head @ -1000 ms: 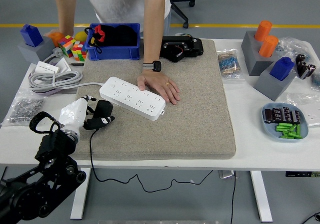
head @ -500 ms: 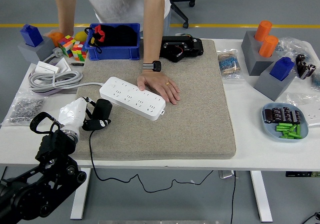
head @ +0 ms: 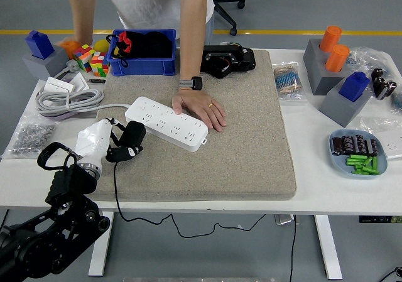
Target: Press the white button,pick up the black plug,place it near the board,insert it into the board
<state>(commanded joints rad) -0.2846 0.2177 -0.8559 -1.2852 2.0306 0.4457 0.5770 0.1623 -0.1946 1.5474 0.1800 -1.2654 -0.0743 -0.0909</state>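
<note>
A white power strip lies slanted on the grey felt mat. My left hand, white-shelled on a black arm, grips the black plug just off the strip's near-left end; its black cable trails down over the table edge. A person's hand rests flat on the mat against the strip's far side. The right hand is out of sight.
A blue bin with black items and a black device stand on the back part of the mat. A coiled grey cable and puzzle cubes lie at the left. Grey blocks with orange and blue caps and a blue dish sit at the right.
My left hand with the plug dipped left, then shifted up and slightly right, closer to the strip's near-left end. The person's hand stays put.
</note>
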